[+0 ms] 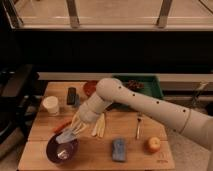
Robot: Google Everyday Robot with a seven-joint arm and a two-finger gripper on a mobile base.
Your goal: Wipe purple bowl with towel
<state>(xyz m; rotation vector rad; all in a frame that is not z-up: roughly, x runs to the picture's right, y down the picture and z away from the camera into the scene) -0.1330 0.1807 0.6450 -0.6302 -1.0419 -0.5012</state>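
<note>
A purple bowl (61, 150) sits at the front left of the wooden table (100, 155). My gripper (70, 131) hangs just above the bowl's far rim, reaching down from the white arm (150, 107) that comes in from the right. It holds a pale blue-white towel (65, 136), whose lower end drapes into the bowl.
A white cup (51, 105), a dark can (71, 95) and a red bowl (90, 88) stand at the back left. A green tray (142, 85) is at the back. An orange carrot (61, 126), pale sticks (100, 125), a fork (138, 126), a blue sponge (119, 149) and an apple (153, 145) lie around.
</note>
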